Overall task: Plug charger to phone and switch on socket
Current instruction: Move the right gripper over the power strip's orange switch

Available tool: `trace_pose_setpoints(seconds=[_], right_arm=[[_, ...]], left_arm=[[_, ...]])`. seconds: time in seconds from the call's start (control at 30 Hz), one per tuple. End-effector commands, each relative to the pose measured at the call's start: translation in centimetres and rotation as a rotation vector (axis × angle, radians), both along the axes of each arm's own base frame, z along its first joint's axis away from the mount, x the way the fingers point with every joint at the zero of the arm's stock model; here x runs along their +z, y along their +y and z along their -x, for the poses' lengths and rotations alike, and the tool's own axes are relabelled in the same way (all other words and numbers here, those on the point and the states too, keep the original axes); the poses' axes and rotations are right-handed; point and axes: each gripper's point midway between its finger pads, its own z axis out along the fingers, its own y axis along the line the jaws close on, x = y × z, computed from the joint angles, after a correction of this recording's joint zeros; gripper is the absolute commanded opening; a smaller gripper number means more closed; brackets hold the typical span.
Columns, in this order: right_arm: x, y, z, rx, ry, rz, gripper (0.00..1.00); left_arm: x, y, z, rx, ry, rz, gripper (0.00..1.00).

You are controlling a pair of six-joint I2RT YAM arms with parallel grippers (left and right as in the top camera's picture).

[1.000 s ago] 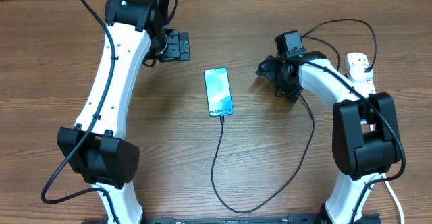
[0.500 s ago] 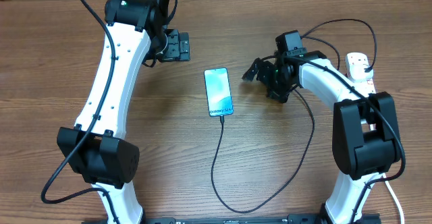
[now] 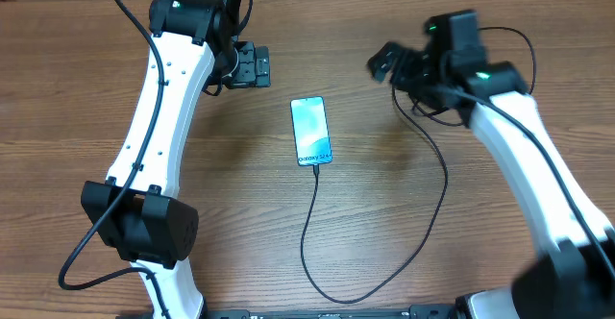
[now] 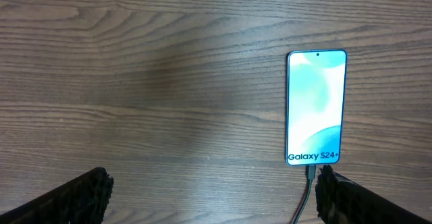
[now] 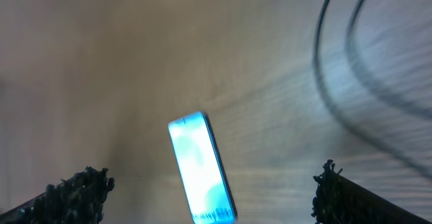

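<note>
Centrally, the slim smartphone with a lit light-blue screen (image 3: 311,132) lies flat on the brown wooden table (image 3: 384,213); the thin black charger cable (image 3: 305,233) meets its text end; the left gripper (image 3: 252,65) and right gripper (image 3: 386,62) both gape wide, empty, clear of it.

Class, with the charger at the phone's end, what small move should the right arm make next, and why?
Probably carry the open right gripper toward the socket's switch: the charger already meets the phone, and the socket itself is hidden here.
</note>
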Motion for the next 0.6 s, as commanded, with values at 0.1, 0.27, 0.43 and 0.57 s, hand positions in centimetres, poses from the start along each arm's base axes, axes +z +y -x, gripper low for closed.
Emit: trace_pose_setpoints(seconds=[0.1,0.27,0.43,0.57], right_arm=[[5.1,-9.9,-0.6,-0.359,-0.147,0.146,1.00],[5.1,-16.1,-0.3,-0.504,-0.134,0.157,1.00],[4.6,-21.9,0.7,-0.591,-0.104,0.102,1.00],[3.7,-25.3,1.1,-0.575,-0.095,0.055,1.00]], left_arm=[[-0.3,0.5,-0.1,-0.009,0.003,-0.022,1.00],[-0.3,0.5,-0.1,-0.009,0.003,-0.022,1.00],[-0.3,0.5,-0.1,-0.009,0.003,-0.022,1.00],[-0.3,0.5,-0.1,-0.009,0.003,-0.022,1.00]])
